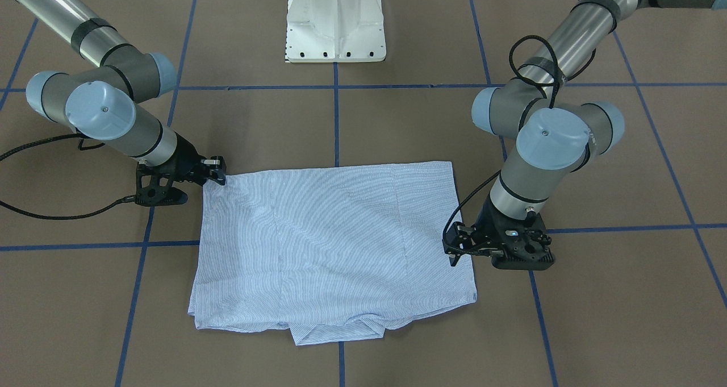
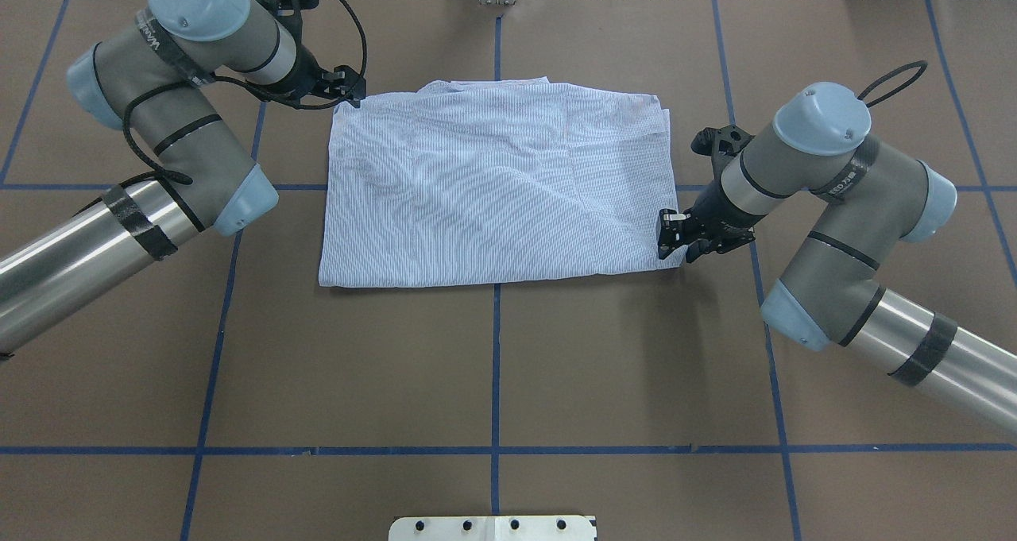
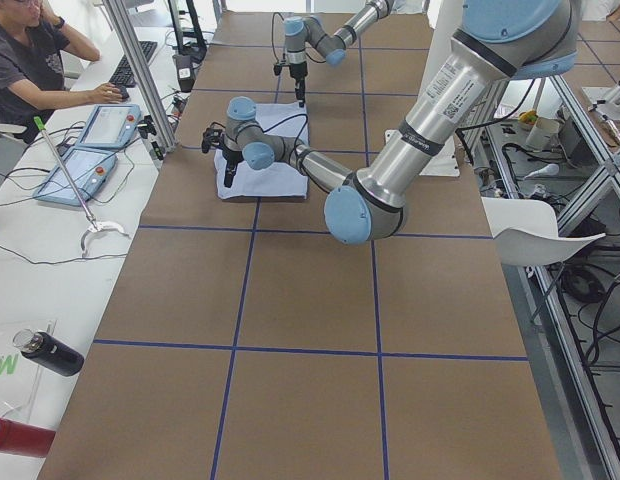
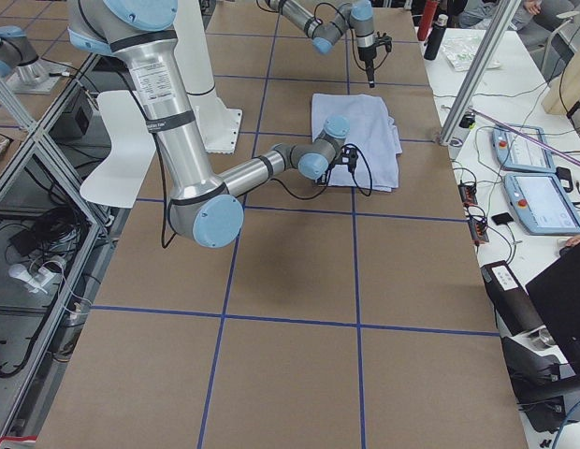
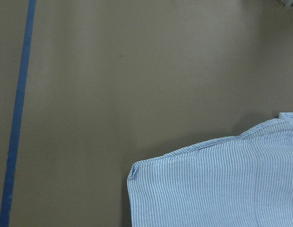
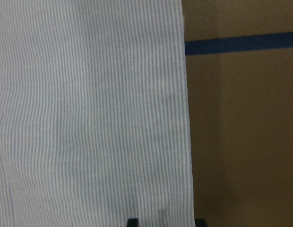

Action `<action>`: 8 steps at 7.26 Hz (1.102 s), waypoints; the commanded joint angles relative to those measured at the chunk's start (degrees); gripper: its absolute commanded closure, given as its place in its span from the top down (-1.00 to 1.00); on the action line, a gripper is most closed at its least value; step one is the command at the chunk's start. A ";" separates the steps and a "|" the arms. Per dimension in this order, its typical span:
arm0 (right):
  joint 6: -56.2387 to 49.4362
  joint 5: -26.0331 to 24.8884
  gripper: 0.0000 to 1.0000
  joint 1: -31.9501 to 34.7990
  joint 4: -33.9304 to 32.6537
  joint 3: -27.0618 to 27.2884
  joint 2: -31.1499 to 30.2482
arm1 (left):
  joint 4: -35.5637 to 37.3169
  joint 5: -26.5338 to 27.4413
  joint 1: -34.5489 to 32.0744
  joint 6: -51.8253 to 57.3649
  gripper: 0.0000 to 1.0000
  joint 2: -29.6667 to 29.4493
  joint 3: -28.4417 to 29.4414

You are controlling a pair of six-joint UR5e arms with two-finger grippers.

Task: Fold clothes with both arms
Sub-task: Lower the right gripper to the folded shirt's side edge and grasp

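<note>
Now | left fingers [image 2: 353, 92] at shirt [image 2: 493, 183] corner (spread wide) | right fingers [image 2: 666, 245] apart, astride edge

Open tabletop [image 2: 493, 366] all around shirt [image 2: 493, 183]

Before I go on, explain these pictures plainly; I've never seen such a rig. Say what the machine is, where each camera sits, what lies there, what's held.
Two robot arms, the left arm and right arm, work at a brown table. One camera looks over the robot's shoulders, one faces it, two watch from the table's ends, one rides each wrist. A striped shirt, folded into a rectangle, lies flat. Nothing is lifted: the right arm's jaws stand apart over one edge; the left's, at a far corner, are wide open.
</note>
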 commanded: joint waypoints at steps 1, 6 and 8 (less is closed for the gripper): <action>-0.43 -0.26 -0.02 0.45 -0.32 -0.47 0.03 | 0.00 0.03 0.00 -0.42 1.00 -0.07 -0.12; -0.17 -1.13 -0.99 0.81 -0.23 -2.23 1.17 | 0.00 0.12 0.09 -0.33 1.00 0.19 -0.38; -0.60 -0.61 -1.00 1.15 -0.05 -1.54 0.91 | 0.00 0.12 0.00 -0.33 1.00 0.19 -0.38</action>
